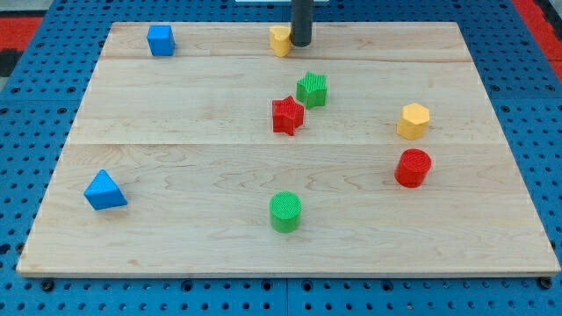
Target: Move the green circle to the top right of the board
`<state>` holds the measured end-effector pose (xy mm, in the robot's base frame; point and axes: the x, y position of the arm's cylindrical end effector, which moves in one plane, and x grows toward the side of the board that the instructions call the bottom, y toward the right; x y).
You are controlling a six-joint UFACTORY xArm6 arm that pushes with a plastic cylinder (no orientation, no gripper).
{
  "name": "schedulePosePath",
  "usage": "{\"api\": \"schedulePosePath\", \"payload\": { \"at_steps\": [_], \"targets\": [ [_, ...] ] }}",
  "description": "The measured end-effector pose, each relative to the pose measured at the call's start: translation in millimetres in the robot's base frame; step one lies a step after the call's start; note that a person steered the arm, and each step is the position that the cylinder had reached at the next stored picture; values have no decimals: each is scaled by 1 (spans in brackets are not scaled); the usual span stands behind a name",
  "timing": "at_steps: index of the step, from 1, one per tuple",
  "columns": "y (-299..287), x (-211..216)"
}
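The green circle (285, 211) stands near the view's bottom, a little left of centre, on the wooden board (193, 105). My tip (301, 43) is at the view's top centre, far above the green circle, touching the right side of a yellow block (280, 40). A green star (312, 89) and a red star (287, 115) lie between my tip and the green circle.
A yellow hexagon (413, 121) and a red circle (413, 168) sit on the view's right. A blue cube (161, 40) is at the top left and a blue triangle (104, 190) at the lower left. Blue pegboard surrounds the board.
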<state>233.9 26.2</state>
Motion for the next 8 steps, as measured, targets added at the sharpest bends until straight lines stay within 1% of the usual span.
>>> {"api": "schedulePosePath", "payload": {
  "at_steps": [1,2,3,4,5,7,8],
  "targets": [
    [-8,-18],
    [32,-29],
    [90,-6],
    [118,11],
    [126,2],
    [126,1],
    [85,16]
  ]
}}
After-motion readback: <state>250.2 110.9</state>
